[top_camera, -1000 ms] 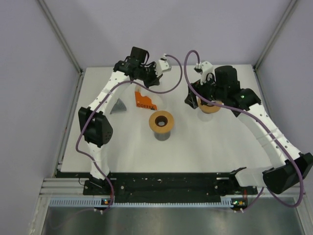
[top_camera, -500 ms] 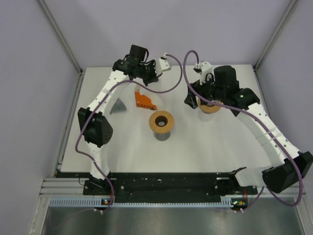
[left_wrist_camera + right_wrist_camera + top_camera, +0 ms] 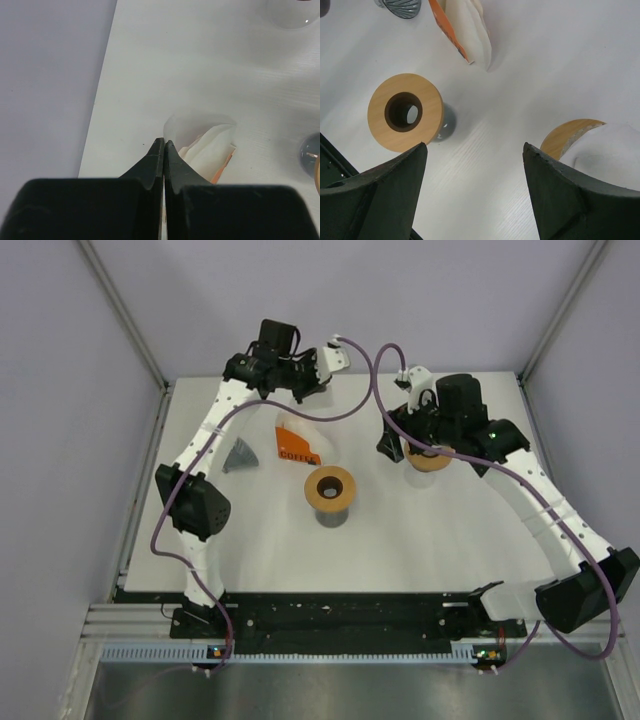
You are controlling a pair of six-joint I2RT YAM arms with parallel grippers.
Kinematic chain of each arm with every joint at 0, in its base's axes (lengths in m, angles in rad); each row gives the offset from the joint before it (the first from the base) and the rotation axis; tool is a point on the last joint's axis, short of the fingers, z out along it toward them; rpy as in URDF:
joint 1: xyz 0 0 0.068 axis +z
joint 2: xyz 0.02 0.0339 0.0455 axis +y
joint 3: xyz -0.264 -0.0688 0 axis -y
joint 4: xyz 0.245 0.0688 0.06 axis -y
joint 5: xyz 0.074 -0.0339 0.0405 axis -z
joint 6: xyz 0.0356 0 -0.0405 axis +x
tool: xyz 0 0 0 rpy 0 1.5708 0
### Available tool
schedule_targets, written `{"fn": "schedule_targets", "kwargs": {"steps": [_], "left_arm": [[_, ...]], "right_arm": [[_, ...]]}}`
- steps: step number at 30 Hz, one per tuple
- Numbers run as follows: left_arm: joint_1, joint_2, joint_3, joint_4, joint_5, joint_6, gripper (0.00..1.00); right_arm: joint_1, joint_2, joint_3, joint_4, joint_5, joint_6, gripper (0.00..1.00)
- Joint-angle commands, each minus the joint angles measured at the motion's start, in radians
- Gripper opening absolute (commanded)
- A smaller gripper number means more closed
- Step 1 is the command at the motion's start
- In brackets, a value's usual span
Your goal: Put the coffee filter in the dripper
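Note:
My left gripper (image 3: pixel 305 385) hangs over the back of the table, its jaws pressed together (image 3: pixel 163 143). A thin translucent white coffee filter (image 3: pixel 200 126) reaches from the fingertips toward the orange filter pack (image 3: pixel 298 450), so the jaws seem to pinch its edge. More white filters stick out of the pack (image 3: pixel 470 25). The grey ribbed dripper cone (image 3: pixel 240 457) lies left of the pack and also shows in the right wrist view (image 3: pixel 400 6). My right gripper (image 3: pixel 395 447) is wide open and empty (image 3: pixel 474 145).
A glass vessel with a wooden ring collar (image 3: pixel 330 488) stands mid-table, also in the right wrist view (image 3: pixel 405 112). A wooden-rimmed item with something white on it (image 3: pixel 585 142) sits under my right gripper. The back wall is close behind my left gripper.
My left gripper has risen and moved back from the pack, staying shut. White filter paper now shows above the orange pack. The right arm has not moved.

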Motion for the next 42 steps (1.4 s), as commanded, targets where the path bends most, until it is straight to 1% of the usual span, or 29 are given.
{"fn": "schedule_targets", "kwargs": {"steps": [1, 6, 11, 18, 24, 29, 30, 32, 34, 38, 42], "left_arm": [[0.008, -0.008, -0.026, -0.001, 0.012, 0.027, 0.0], [0.028, 0.014, -0.066, -0.011, -0.002, 0.048, 0.0], [0.034, 0.026, -0.072, -0.095, 0.04, 0.088, 0.0], [0.036, 0.012, -0.12, -0.165, 0.073, 0.148, 0.0], [0.034, 0.052, -0.12, -0.163, 0.035, 0.153, 0.0], [0.033, 0.077, -0.117, -0.14, -0.011, 0.128, 0.0], [0.034, 0.081, -0.117, -0.137, -0.017, 0.124, 0.01], [0.033, 0.083, -0.115, -0.132, -0.029, 0.11, 0.1], [0.033, 0.077, -0.11, -0.131, -0.025, 0.087, 0.25], [0.033, 0.028, -0.115, -0.105, 0.01, 0.029, 0.44], [0.033, -0.03, -0.133, -0.047, 0.004, -0.05, 0.52]], "right_arm": [[-0.01, -0.002, 0.001, 0.024, -0.009, -0.009, 0.77], [-0.01, -0.005, -0.008, 0.017, -0.013, -0.01, 0.77], [-0.01, -0.002, -0.011, 0.015, -0.013, -0.01, 0.77], [-0.01, 0.01, -0.01, 0.015, -0.02, -0.007, 0.77], [-0.01, 0.016, -0.01, 0.015, -0.027, -0.003, 0.77], [-0.01, 0.013, -0.014, 0.015, -0.026, -0.003, 0.77], [-0.01, 0.013, -0.013, 0.015, -0.026, -0.003, 0.77], [-0.01, 0.018, -0.016, 0.015, -0.027, -0.003, 0.77], [-0.01, 0.021, -0.016, 0.015, -0.03, -0.003, 0.77], [-0.01, 0.026, -0.016, 0.017, -0.035, -0.003, 0.77], [-0.01, 0.03, -0.016, 0.015, -0.041, 0.0, 0.77]]}}
